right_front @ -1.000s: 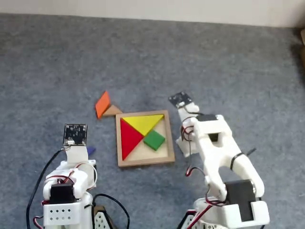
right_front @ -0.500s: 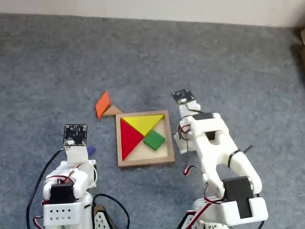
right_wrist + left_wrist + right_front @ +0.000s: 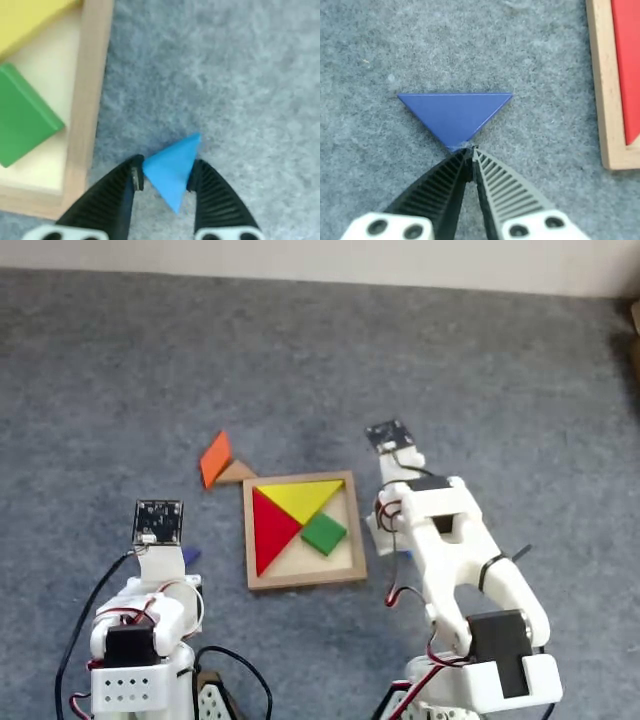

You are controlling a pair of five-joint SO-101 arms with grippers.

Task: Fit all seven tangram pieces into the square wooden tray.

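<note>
The square wooden tray (image 3: 355,540) holds a red triangle (image 3: 270,528), a yellow triangle (image 3: 300,498) and a green square (image 3: 324,533). An orange piece (image 3: 215,458) and a tan triangle (image 3: 238,473) lie on the carpet just beyond the tray's far left corner. My left gripper (image 3: 471,149) is shut, its tips touching the point of a dark blue triangle (image 3: 455,114) that lies flat left of the tray. My right gripper (image 3: 165,172) is down on the carpet just right of the tray wall (image 3: 90,110), its fingers pressed on both sides of a light blue triangle (image 3: 172,165).
Grey carpet covers the whole surface, with open room beyond and to the right of the tray. The tray's near right part shows bare wood (image 3: 45,65) beside the green square (image 3: 22,117). Both arm bases stand at the near edge.
The right arm has shifted slightly to the left and away from the base beside the tray. The left arm and the pieces in the tray have not moved.
</note>
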